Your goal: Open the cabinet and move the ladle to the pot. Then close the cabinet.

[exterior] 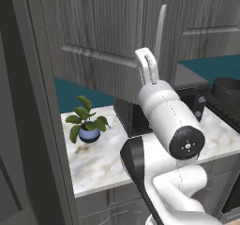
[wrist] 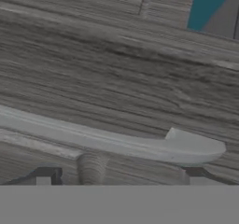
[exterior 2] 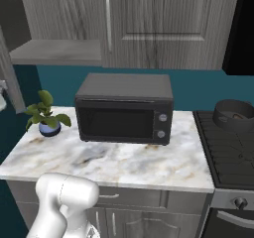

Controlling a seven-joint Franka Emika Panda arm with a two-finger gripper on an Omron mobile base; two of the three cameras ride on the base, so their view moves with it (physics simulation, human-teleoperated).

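The cabinet [exterior 2: 163, 24] is a dark grey woodgrain wall unit, and its left compartment stands open with a bare shelf [exterior 2: 54, 51]. The open door [exterior: 93, 32] swings out toward me, its silver bar handle [exterior: 161, 29] at the free edge. In the hand view that handle [wrist: 116, 143] runs across close ahead of my gripper [wrist: 121, 176], which is open and holds nothing. The pot [exterior 2: 233, 112] sits on the stove at the right. A small brownish shape lies in it, too small to tell whether it is the ladle.
A black microwave [exterior 2: 124, 110] stands on the marble counter [exterior 2: 114, 162] under the cabinet. A potted plant [exterior: 86, 123] sits at the counter's left end. The stove [exterior 2: 230, 152] adjoins the counter on the right. A tall dark panel [exterior: 33, 125] rises at the left.
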